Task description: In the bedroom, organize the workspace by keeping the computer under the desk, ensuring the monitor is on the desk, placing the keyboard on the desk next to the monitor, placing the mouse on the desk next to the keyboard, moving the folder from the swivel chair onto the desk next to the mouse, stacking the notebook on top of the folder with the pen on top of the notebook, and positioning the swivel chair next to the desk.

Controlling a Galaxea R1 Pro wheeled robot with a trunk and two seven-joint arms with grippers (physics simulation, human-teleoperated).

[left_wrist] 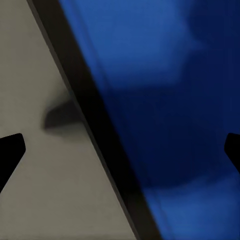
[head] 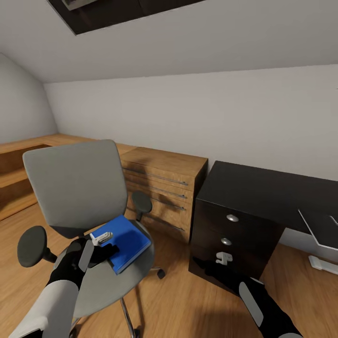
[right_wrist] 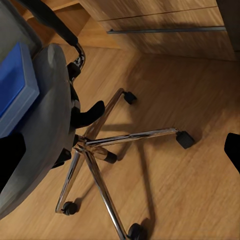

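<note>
- Chair [head: 75, 188]: stands on the wood floor [head: 188, 300] at near left, grey back upright, black armrests on either side; the right wrist view shows its chrome star base [right_wrist: 107, 150] on casters.
- Folder [head: 126, 240]: blue, lies flat on the chair seat toward its right edge; a white page edge shows along its side in the right wrist view.
- Left gripper [head: 104, 244]: at the folder's near-left corner, over the seat. In the left wrist view its dark fingertips [left_wrist: 11, 150] stand wide apart, spanning the folder's edge, nothing clamped.
- Right gripper [head: 213, 267]: hangs low in front of the drawer unit [head: 230, 239]; fingers parted, empty.
- Desk [head: 263, 192]: black top at right, well apart from the chair.
- Dresser [head: 164, 188]: light wood, against the far wall between chair and desk.
</note>
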